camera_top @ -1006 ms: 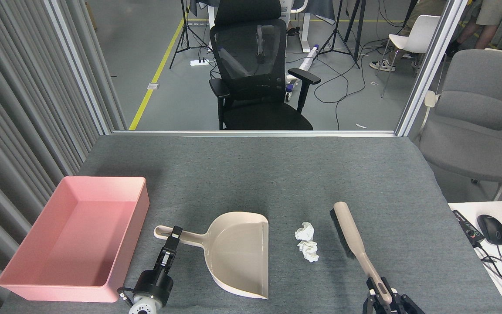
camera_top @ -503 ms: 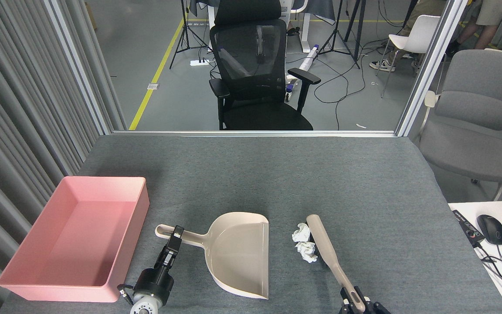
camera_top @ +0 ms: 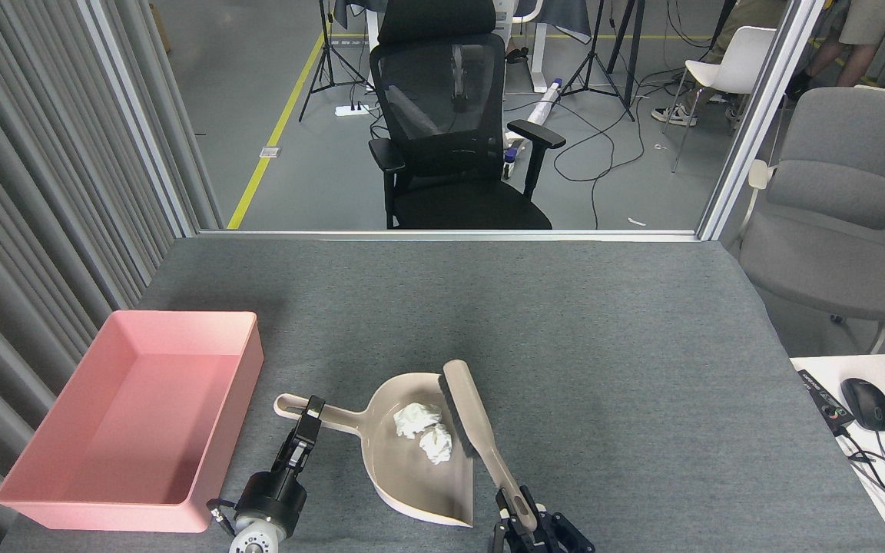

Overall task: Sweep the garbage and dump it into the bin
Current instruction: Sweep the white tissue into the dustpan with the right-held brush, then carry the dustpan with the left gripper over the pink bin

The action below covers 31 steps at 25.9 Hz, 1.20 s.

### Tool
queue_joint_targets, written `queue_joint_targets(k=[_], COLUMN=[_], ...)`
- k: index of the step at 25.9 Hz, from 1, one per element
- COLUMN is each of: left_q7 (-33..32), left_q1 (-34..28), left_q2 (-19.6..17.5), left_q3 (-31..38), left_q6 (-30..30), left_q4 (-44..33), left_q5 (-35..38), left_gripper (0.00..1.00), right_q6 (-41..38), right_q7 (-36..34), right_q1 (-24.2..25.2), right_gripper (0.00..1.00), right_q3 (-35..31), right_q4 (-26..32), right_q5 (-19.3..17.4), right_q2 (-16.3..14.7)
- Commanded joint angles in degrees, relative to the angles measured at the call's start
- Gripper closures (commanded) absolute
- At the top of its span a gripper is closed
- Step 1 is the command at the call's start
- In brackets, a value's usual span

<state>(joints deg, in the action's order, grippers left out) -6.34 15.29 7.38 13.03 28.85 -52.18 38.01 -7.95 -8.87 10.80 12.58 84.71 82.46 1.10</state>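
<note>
Two white crumpled tissue wads, the garbage (camera_top: 425, 431), lie inside the beige dustpan (camera_top: 412, 468) near the table's front. My left gripper (camera_top: 306, 418) is shut on the dustpan's handle (camera_top: 331, 415). A beige brush (camera_top: 472, 426) with dark bristles stands over the pan's open right side, just right of the wads. My right gripper (camera_top: 521, 516) is shut on the brush's handle at the bottom edge. The pink bin (camera_top: 131, 418) sits at the left, with nothing inside it.
A grey felt table (camera_top: 565, 330) carries everything. Beyond its far edge stands a black office chair (camera_top: 450, 130), with a grey chair (camera_top: 834, 207) to the right. A white desk with a mouse (camera_top: 866, 403) and cables is at the lower right. Grey curtains line the left.
My right gripper swept the brush leftward across the table. It pushed both tissue wads from the bare felt into the dustpan. The left gripper and dustpan stayed put.
</note>
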Motion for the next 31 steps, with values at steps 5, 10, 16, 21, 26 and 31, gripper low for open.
queue_joint_targets(k=[5, 10, 16, 21, 26, 31], left_q7=[-0.1, -0.9, -1.6, -4.4, -6.8, -6.9], left_q1=[0.0, 0.3, 0.2, 0.5, 2.4, 2.4], left_q2=[0.0, 0.2, 0.2, -0.2, -1.9, -7.7], left_q3=[0.3, 1.5, 1.3, 1.3, 1.2, 1.2], left_q6=[-0.3, -2.0, -5.4, -9.9, -15.6, -17.7], left_q4=[0.0, -0.2, -5.5, -11.2, -11.8, -14.0], left_q5=[-1.2, -5.0, -7.5, -7.9, -17.5, -22.4], left_gripper=[0.82, 0.82, 0.82, 0.82, 0.82, 0.82], right_q6=[6.2, 6.4, 3.5, 3.6, 3.4, 3.4], right_q7=[-0.3, 0.0, 0.1, -0.2, -0.3, -0.3], right_q1=[-0.6, 1.5, 3.1, 5.0, 6.7, 6.7], right_gripper=[0.80, 0.80, 0.81, 0.80, 0.79, 0.79], right_q3=[7.7, 1.2, -8.7, -9.9, -9.9, -9.9], right_q4=[4.9, 10.6, 11.0, 9.1, 8.6, 8.6], right_q5=[-3.5, -4.9, -12.5, -12.6, -12.7, -12.9], right_q2=[1.6, -0.7, -9.2, -16.0, -17.5, -17.4])
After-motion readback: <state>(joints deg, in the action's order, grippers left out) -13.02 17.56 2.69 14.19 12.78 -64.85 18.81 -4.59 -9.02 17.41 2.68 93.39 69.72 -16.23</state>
